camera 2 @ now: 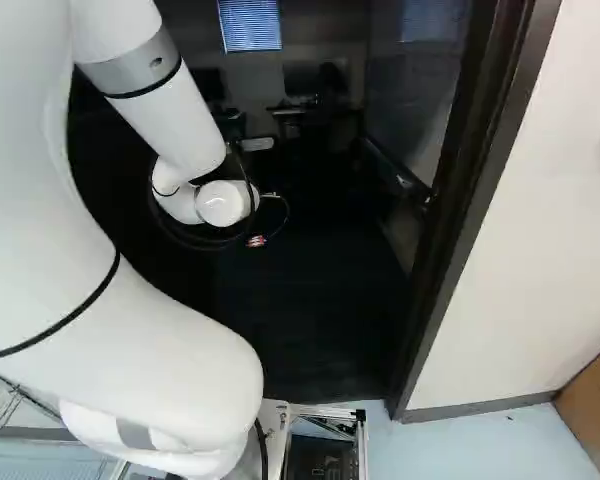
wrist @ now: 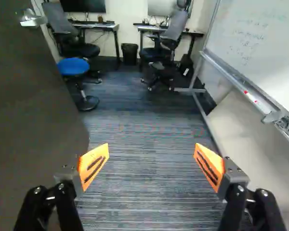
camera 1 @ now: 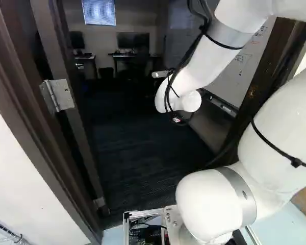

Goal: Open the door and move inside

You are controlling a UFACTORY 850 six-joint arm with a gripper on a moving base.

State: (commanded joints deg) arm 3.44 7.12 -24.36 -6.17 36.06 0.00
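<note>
The dark door [wrist: 33,110] stands swung inward, its face beside one finger of the gripper [wrist: 151,161] in the wrist view. Its lever handle [wrist: 32,19] is farther ahead on that side. At the left of the left base view, a metal hinge [camera 1: 58,96] joins the door [camera 1: 86,135] to the dark door frame [camera 1: 28,115]. The gripper's orange-padded fingers are wide apart with only carpet seen between them. In both base views the arm's wrist hides the gripper, and the arm reaches into the doorway.
The opposite jamb [camera 2: 470,200] borders the doorway at the right of the right base view. Inside, a whiteboard on a stand [wrist: 260,43] lines the side opposite the door. A blue stool [wrist: 73,67], office chairs [wrist: 168,36], desks and a bin [wrist: 129,53] are farther ahead on carpet [wrist: 144,125].
</note>
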